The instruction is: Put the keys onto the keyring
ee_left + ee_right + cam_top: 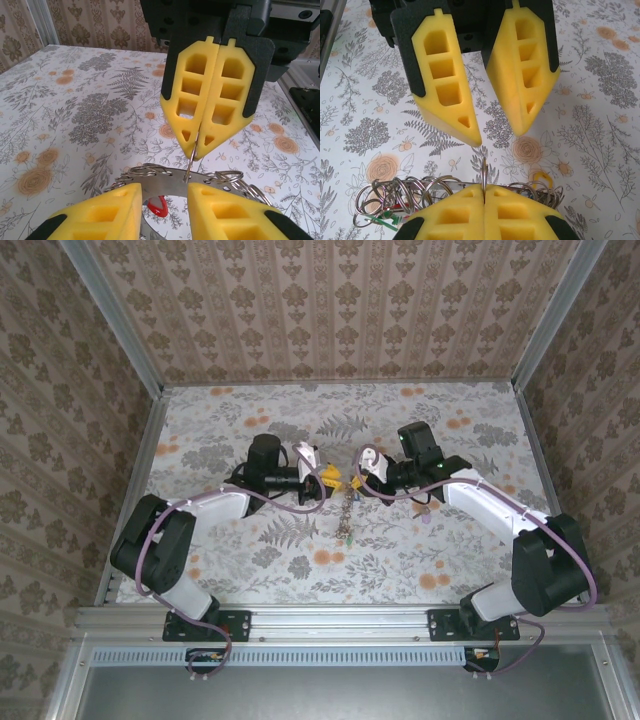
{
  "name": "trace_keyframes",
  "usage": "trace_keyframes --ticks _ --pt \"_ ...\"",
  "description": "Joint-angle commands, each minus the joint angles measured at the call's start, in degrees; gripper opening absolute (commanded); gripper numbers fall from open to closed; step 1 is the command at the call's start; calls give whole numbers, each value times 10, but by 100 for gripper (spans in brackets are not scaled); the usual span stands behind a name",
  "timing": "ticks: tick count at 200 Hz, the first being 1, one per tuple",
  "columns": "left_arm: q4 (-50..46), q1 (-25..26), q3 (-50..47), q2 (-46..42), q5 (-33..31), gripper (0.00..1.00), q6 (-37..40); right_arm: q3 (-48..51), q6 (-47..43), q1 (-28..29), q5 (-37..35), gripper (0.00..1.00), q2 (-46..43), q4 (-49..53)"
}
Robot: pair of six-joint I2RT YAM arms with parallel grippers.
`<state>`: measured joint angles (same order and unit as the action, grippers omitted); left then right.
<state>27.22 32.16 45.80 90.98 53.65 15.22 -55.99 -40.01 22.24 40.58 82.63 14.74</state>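
The keyring [484, 172], a thin round-wire metal hoop, stood edge-on and upright over mid-table, clenched between the yellow cut-out pads [455, 215] of the right hand [484, 189]. The keys [347, 525] hung bunched beneath on small split rings, above the floral table [250, 560]. The left hand [496, 136] faced the hoop directly opposite, just beside it, released, fingers parted.

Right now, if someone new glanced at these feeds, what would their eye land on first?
The two yellow-padded end effectors facing tip to tip over the middle of the floral table: the right end effector is shut on the thin keyring, seen edge-on, while the left end effector stands open opposite it. A tangle of small rings and keys clusters just below them.
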Motion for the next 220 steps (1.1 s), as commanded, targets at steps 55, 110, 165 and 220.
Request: trace_keyframes --ticks 55,110,165,220 --pt "-36 18 26 8 30 32 33 12 27 -7 41 0 3 -61" --pt "-29 19 35 18 27 30 36 9 27 -7 46 0 5 -60" --pt "-50 16 37 14 21 21 55 13 33 -11 56 0 7 -66" --pt "-67 19 46 24 24 19 70 12 40 -15 66 0 13 -76"
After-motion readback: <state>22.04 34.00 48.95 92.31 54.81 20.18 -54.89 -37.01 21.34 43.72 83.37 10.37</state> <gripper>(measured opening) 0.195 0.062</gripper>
